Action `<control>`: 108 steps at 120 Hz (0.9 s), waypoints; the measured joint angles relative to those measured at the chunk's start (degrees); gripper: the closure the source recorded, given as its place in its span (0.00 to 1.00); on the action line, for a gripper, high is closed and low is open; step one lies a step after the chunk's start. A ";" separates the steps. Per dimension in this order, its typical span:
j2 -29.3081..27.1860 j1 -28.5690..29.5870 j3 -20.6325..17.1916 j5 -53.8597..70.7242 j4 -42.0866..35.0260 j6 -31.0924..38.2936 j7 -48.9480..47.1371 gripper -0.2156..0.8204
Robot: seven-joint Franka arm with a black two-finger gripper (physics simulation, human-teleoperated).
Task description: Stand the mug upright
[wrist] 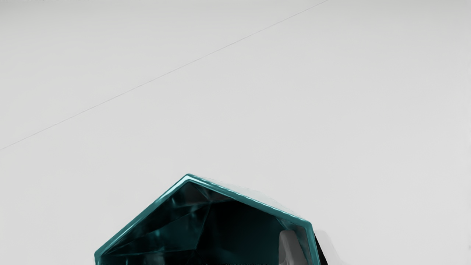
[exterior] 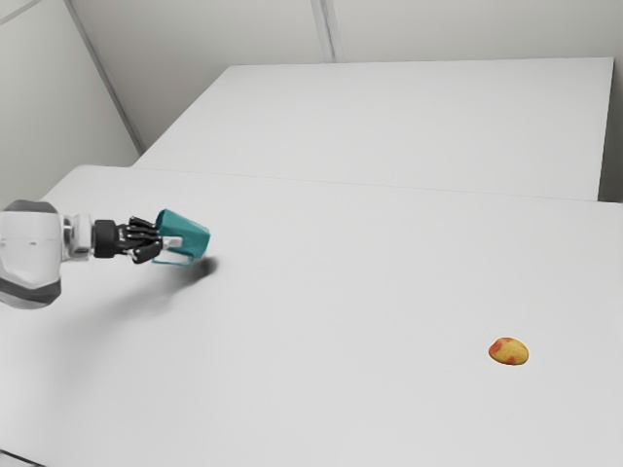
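Exterior view, nine o'clock from centre: I am pinching the wall of the teal mug point(exterior: 193, 233) with the end effector point(exterior: 174, 241), one finger sitting inside, one outside; the mug is tilting, its mouth facing nine o'clock. At four o'clock, a yellow-red fruit point(exterior: 509, 352) is resting on the tabletop point(exterior: 341, 321).

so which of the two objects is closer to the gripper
The teal mug: it is tilted, right at the gripper. The rounded yellow-and-red object lies apart on the table, toward the exterior view's right.
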 joint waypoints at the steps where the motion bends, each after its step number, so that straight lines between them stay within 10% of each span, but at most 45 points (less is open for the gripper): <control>1: -0.50 -0.16 -0.24 0.71 -0.02 0.33 -0.37 0.93; 45: -20.14 -8.63 -4.58 53.58 -6.65 9.90 -34.94 0.94; 108: -13.10 -21.12 -5.03 67.96 -4.16 16.06 -80.23 0.94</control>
